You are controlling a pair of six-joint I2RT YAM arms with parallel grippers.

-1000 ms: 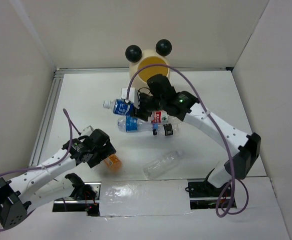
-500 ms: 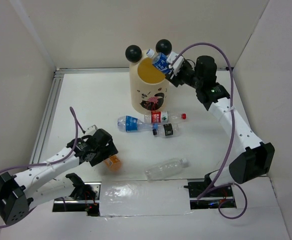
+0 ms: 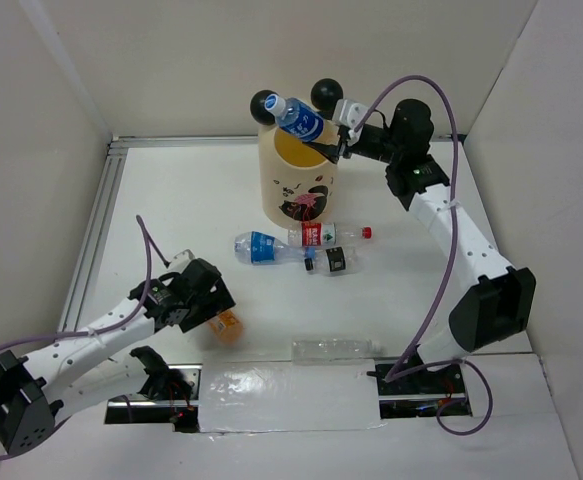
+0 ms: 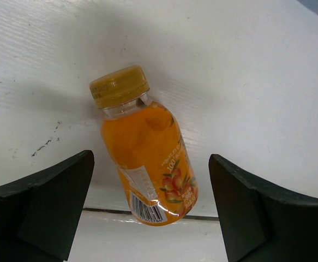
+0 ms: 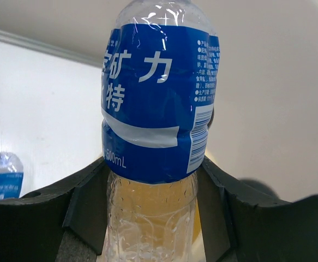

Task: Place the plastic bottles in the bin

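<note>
the right gripper (image 3: 328,142) is clenched around a blue-label bottle (image 3: 299,118) in the upper middle of the overhead view. the bottle is held in the air, tilted, with its white cap toward the upper left. from above it overlaps the far rim of the bin (image 3: 296,198), between the two black balls (image 3: 265,104) on that rim. in the right wrist view the dark fingers (image 5: 85,210) press on both sides of the bottle's clear lower body, just under the blue label.

the bin stands upright on the white table (image 3: 171,200), its yellowish inside showing.

just below the bin, three bottles lie on their sides close together. a second blue-label bottle (image 3: 259,247) is on the left, a red-and-white-label bottle (image 3: 321,234) with a red cap is on the right, and a small black-label bottle (image 3: 337,260) is just under that one. a clear bottle without a label (image 3: 333,348) lies lower down, at the near edge of the table.

in the lower left, the left gripper (image 3: 214,312) is spread wide over the small orange bottle (image 4: 148,164). that bottle lies on the table with its yellow cap toward the upper left of the wrist view. there is a gap on each side between it and the fingers, so nothing is grasped.
</note>
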